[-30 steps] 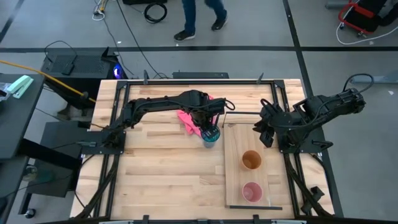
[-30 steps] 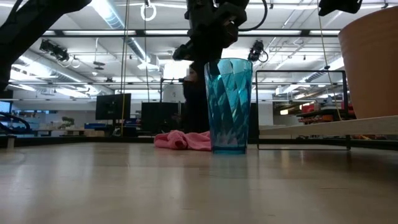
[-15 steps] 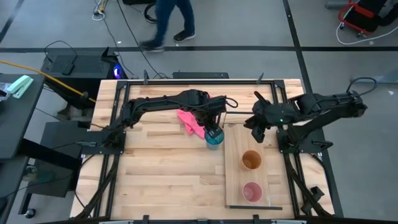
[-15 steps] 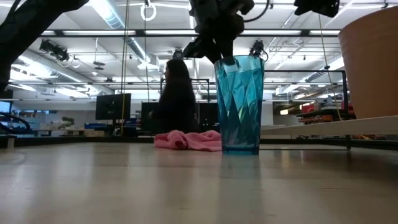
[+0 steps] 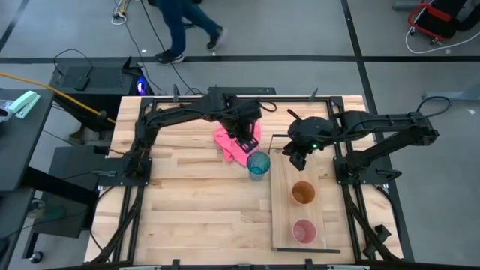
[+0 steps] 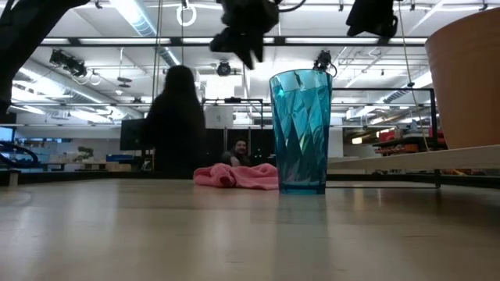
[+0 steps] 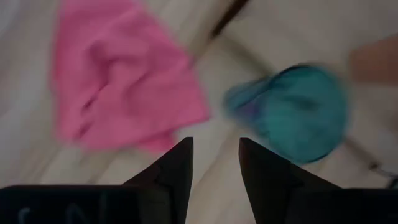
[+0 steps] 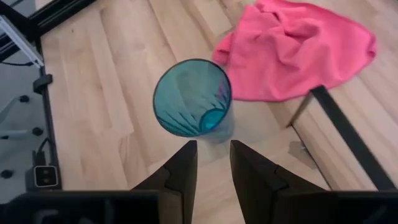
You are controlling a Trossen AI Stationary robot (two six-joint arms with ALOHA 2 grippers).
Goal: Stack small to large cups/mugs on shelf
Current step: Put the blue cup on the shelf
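The teal cup (image 5: 257, 164) stands upright on the tabletop, just beside the shelf (image 5: 283, 217). The right gripper (image 5: 295, 155), fingers slightly apart and empty, is near the cup; it must grasp the cup next. The left gripper (image 5: 245, 139), empty, hangs above the pink cloth (image 5: 234, 144).

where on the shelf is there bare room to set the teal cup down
Bare board lies on the shelf between the orange-brown cup and its wire-frame end, though the right gripper hangs over that patch. The strip left of both cups is narrow. Between the orange-brown cup and the pink cup it is tight. The teal cup stands beside the pink cloth.
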